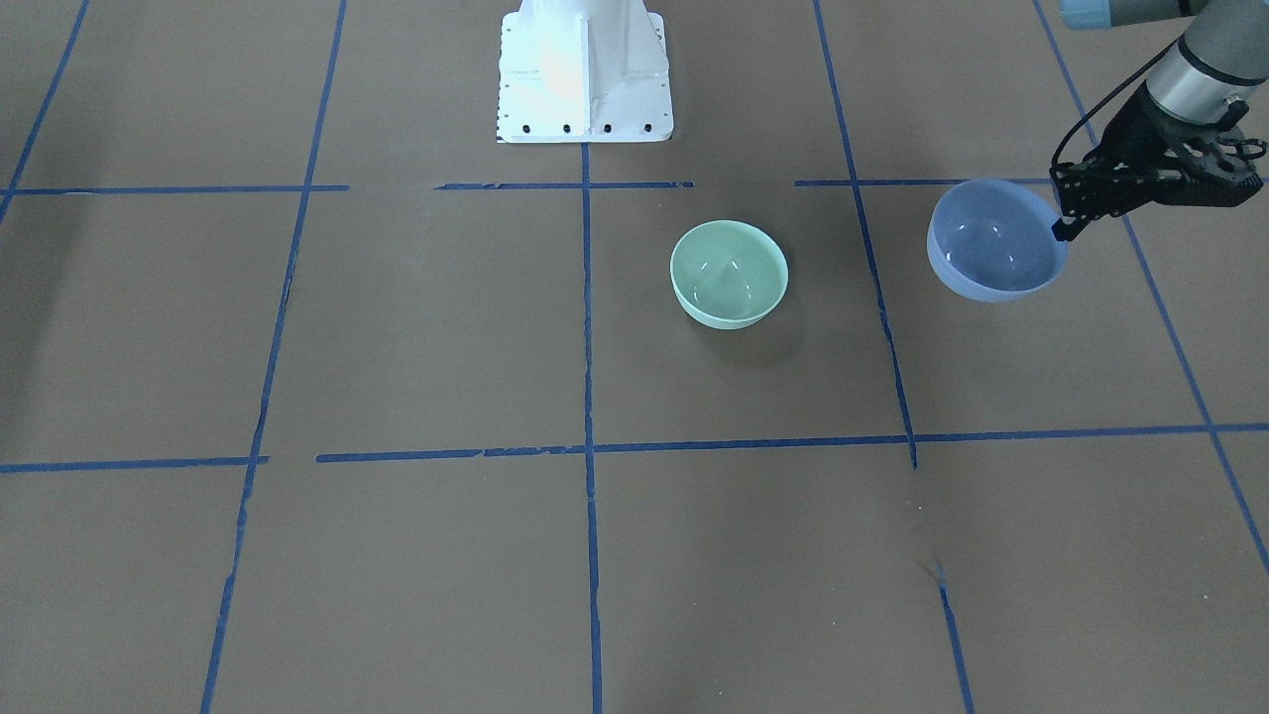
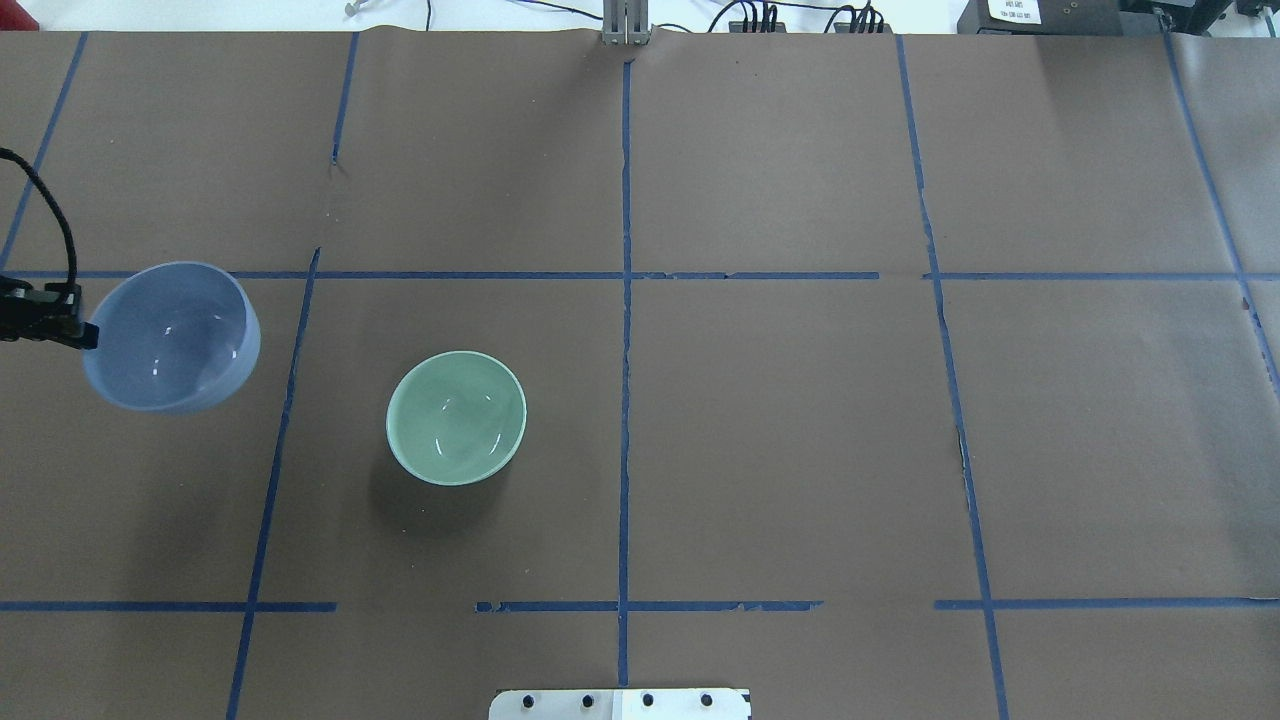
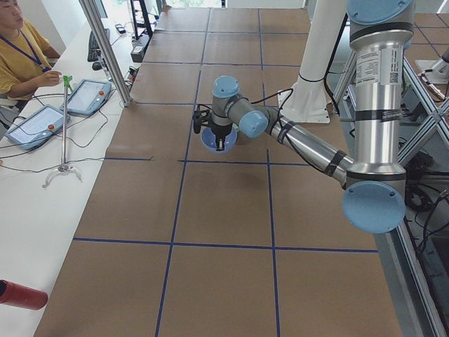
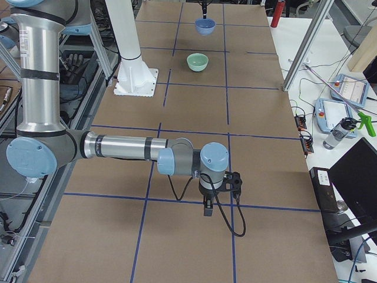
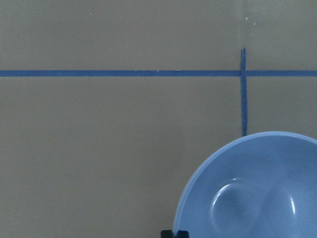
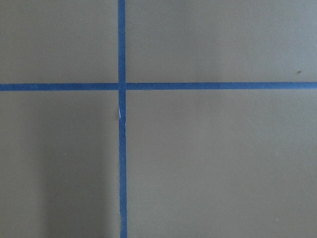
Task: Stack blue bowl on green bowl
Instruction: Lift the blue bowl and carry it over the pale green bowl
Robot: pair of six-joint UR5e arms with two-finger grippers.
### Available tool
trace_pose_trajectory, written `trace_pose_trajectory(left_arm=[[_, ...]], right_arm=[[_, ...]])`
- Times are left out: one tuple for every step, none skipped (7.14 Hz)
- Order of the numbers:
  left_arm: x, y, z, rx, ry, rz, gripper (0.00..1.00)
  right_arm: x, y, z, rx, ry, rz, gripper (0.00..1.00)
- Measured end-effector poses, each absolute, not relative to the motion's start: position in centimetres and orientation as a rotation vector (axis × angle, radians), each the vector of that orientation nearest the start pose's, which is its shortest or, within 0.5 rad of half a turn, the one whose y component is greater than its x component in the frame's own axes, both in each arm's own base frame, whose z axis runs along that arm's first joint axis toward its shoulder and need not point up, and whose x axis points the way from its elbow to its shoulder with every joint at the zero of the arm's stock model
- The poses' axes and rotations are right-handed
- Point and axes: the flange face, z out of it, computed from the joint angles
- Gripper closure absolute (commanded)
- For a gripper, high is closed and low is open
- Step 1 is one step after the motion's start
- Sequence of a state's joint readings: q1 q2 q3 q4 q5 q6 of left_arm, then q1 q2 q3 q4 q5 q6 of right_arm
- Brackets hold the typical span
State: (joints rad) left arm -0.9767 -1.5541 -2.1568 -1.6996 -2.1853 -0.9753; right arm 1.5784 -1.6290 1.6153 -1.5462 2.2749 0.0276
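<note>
left gripper [image 1: 1063, 230]: black fingers pinched tight on the rim of the blue bowl [image 1: 994, 243].
blue bowl: round, glossy, smooth-sided; mouth up, seemingly held off the table [image 1: 397, 347].
green bowl [image 1: 729, 274]: same round glossy shape, pale mint, upright on the table, apart from the blue bowl.
table: matte brown paper, blue tape grid [image 1: 587, 397].
right gripper [image 4: 207, 207]: low over the table, well apart from both bowls; how far open cannot be told.

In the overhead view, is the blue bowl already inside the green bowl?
No, the blue bowl hangs from the left gripper, apart from the green bowl, which is empty.
</note>
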Motion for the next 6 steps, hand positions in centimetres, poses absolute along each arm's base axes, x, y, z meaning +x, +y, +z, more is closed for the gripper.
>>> trace_pose_trajectory(left_arm=[[22.8, -41.2, 34.1, 0.018, 0.928, -0.187, 1.0], [27.2, -40.4, 31.3, -0.02, 0.952, -0.23, 1.0], [31.5, -39.6, 29.4, -0.047, 0.96, -0.265, 1.0], [34.6, -39.1, 28.2, -0.06, 0.96, -0.29, 1.0], [36.6, -38.9, 27.9, -0.063, 0.952, -0.308, 1.0], [38.0, -39.1, 28.4, -0.064, 0.933, -0.32, 1.0]], right_arm=[[7.2, -46.7, 66.7, 0.003, -0.704, 0.03, 0.0], [7.2, -46.7, 66.7, 0.003, -0.704, 0.03, 0.0], [7.2, -46.7, 66.7, 0.003, -0.704, 0.03, 0.0], [7.2, -46.7, 66.7, 0.003, -0.705, 0.03, 0.0], [7.2, -46.7, 66.7, 0.003, -0.705, 0.03, 0.0], [7.2, -46.7, 66.7, 0.003, -0.704, 0.03, 0.0]])
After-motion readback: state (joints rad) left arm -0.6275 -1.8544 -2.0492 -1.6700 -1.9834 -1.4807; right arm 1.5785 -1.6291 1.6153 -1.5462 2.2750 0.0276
